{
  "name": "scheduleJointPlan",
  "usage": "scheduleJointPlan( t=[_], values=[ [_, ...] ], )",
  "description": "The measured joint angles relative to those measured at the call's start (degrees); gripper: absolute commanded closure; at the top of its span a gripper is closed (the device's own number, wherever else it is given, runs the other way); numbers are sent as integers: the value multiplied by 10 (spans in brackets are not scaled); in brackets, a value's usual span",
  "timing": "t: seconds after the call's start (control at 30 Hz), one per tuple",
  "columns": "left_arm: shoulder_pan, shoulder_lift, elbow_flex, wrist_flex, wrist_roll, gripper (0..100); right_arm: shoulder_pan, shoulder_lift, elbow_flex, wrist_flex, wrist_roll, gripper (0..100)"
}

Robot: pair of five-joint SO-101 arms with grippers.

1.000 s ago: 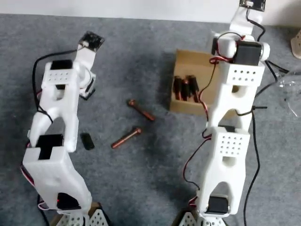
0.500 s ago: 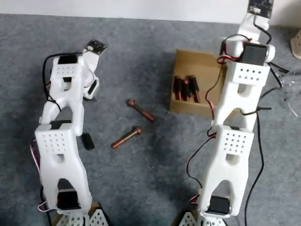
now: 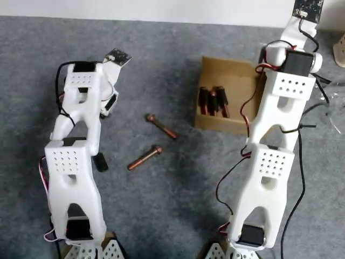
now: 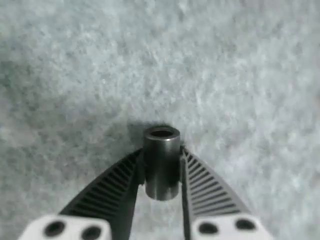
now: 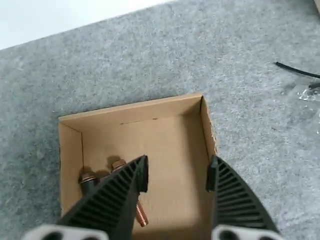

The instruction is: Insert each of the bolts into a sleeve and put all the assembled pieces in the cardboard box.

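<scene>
My left gripper (image 4: 161,152) is shut on a dark metal sleeve (image 4: 161,162), held flat on the grey carpet. Two copper bolts (image 3: 161,125) (image 3: 144,158) lie loose on the carpet between the arms. Another dark sleeve (image 3: 100,162) lies beside the left arm. The cardboard box (image 3: 226,75) sits at the right, with several assembled pieces (image 3: 213,101) along one side. My right gripper (image 5: 177,172) hangs open above the box (image 5: 130,112) with nothing between its fingers. Assembled pieces (image 5: 118,165) show past one finger.
Loose cables and a bit of clear plastic (image 3: 331,102) lie at the right edge of the carpet. A black cable (image 5: 297,72) runs beyond the box. A pale wall strip borders the far side.
The left arm has come down and swung slightly right. The right arm has drawn back to the right, uncovering more of the box.
</scene>
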Motion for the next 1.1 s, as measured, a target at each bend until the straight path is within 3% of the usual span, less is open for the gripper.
scheduleJointPlan(
  t=[0.17,0.4,0.57,0.83,0.97,1.1],
  values=[
    [63,-69,3,66,-50,993,15,0,0,0,0,821],
    [249,-205,3,164,-63,993,50,0,0,0,0,821],
    [347,-220,8,171,-63,993,72,0,0,0,0,821],
    [495,-221,147,133,-63,976,105,0,0,0,0,821],
    [522,-220,189,117,-63,817,115,0,0,0,0,821],
    [527,-221,192,116,-63,832,116,0,0,0,0,821]
  ],
)
